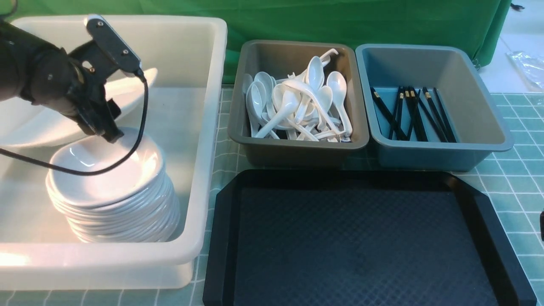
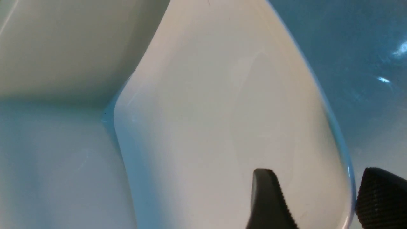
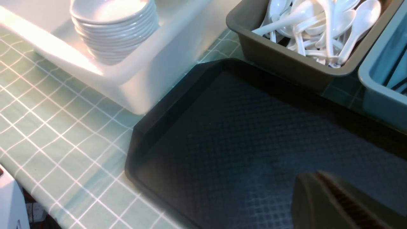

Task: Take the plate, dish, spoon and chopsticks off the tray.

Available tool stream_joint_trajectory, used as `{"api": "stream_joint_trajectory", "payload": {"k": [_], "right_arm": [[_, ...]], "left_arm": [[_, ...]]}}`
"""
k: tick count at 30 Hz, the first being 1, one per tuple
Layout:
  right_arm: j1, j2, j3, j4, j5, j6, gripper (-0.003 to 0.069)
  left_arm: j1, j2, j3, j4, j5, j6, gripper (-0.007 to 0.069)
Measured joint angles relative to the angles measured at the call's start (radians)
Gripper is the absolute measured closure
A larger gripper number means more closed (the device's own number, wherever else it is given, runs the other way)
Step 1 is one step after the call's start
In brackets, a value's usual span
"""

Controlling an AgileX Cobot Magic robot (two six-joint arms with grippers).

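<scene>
The black tray [image 1: 221,238] lies bare at the front, also seen in the right wrist view [image 3: 149,127]. The big white plate [image 1: 38,123] leans tilted inside the white tub [image 1: 204,140], behind a stack of small dishes [image 1: 110,178]. My left gripper [image 1: 106,129] is down in that tub, open. In its wrist view the gripper [image 2: 318,178] straddles the rim of the plate [image 2: 222,95], one finger over the plate's face, the other outside the edge. My right gripper [image 3: 318,178] hovers shut over the tray with nothing in it. Spoons [image 1: 297,102] and chopsticks [image 1: 408,112] lie in separate tubs.
A brown-grey tub [image 1: 297,153] holds the heap of white spoons, and a blue-grey tub [image 1: 484,127] beside it holds the black chopsticks, both just behind the tray. A green checked cloth [image 1: 518,187] covers the table. A green curtain hangs at the back.
</scene>
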Motion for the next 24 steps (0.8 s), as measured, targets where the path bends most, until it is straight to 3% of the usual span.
{"api": "stream_joint_trajectory", "payload": {"k": [6,13,15,20,24], "right_arm": [[0.0,0.0,0.0,0.001,-0.002,-0.001,0.0638],[0.0,0.0,0.0,0.002,-0.017,-0.002,0.0638],[0.0,0.0,0.0,0.002,-0.024,-0.002,0.0638],[0.0,0.0,0.002,-0.006,-0.024,-0.002,0.0636],[0.0,0.0,0.011,-0.016,-0.025,-0.004,0.0634]], "left_arm": [[0.0,-0.035,0.0,-0.076,0.002,0.049,0.0197],[-0.018,-0.148,0.0,-0.207,0.005,0.073,0.0207],[-0.038,-0.232,0.0,-0.348,0.024,0.073,0.0263],[-0.103,-0.551,0.112,-0.698,-0.011,0.16,0.0554],[-0.154,-0.822,0.315,-0.924,-0.116,0.278,0.0611]]}}
